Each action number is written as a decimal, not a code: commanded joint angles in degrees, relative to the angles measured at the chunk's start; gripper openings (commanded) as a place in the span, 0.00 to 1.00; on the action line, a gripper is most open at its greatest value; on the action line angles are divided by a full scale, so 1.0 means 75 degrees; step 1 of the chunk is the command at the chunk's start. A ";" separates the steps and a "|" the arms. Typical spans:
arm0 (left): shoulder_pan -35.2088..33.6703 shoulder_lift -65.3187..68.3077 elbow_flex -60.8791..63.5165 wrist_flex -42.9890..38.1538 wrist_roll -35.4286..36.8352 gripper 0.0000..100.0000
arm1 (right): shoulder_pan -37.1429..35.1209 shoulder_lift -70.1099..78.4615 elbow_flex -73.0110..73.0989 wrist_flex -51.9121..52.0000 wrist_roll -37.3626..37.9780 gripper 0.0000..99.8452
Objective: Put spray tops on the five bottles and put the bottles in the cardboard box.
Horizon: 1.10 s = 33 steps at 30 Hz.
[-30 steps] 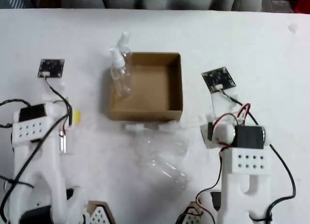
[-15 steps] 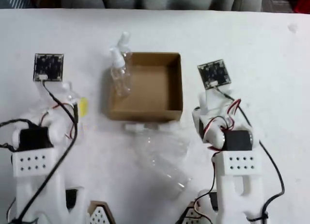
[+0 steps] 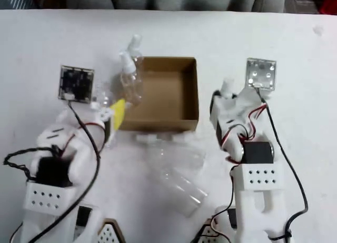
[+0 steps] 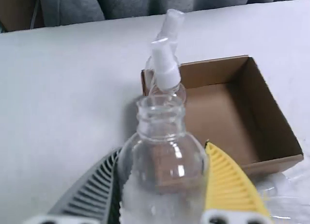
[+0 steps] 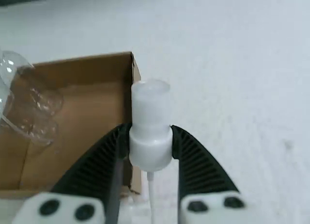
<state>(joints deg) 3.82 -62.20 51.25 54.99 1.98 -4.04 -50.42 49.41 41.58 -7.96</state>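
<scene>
**Asker:** What are you holding?

**Me:** My left claw (image 4: 162, 152) is closed around an open bottle (image 4: 162, 170), just beside the cardboard box (image 3: 158, 124) on its left side. My right claw (image 5: 150, 132) pinches a spray top (image 5: 150, 115) by its collar on the box's other side, well apart from the bottle.

**Asker:** Which way do they point?

**Me:** The bottle's long axis runs out along the claw. Its mouth faces away from my wrist, toward the two capped bottles (image 3: 130, 77) at the box's left wall. The top's head points out past my fingertips, and its thin tube trails back toward the wrist.

**Asker:** What could go wrong?

**Me:** I judge the tube has to lead into that narrow mouth. If the two axes are not lined up, it may catch the rim and bend. The smooth bottle could twist in my grip when pushed. A careless swing of the left claw might also topple the capped pair.
</scene>
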 commanded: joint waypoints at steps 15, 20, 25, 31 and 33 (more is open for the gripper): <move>0.1119 -0.3241 0.2602 -0.1453 0.0047 0.02 | -0.1846 -0.3370 -0.0258 -0.1401 -0.0188 0.02; 0.1131 -0.4413 0.3235 -0.1442 0.0047 0.02 | -0.2667 -0.3311 -0.0457 -0.2889 0.0059 0.02; 0.1389 -0.5609 0.3634 -0.1395 0.0082 0.02 | -0.4530 -0.2608 -0.1653 -0.2995 0.1254 0.02; 0.1483 -0.5703 0.3786 -0.1453 0.0047 0.02 | -0.5503 -0.0756 -0.3751 -0.2983 0.1559 0.02; 0.1483 -0.5703 0.3810 -0.1453 0.0047 0.02 | -0.5515 -0.0076 -0.4513 -0.2784 0.1606 0.02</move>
<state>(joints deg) 14.46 -103.87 80.18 46.20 1.98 -44.66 -57.45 24.88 20.40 3.03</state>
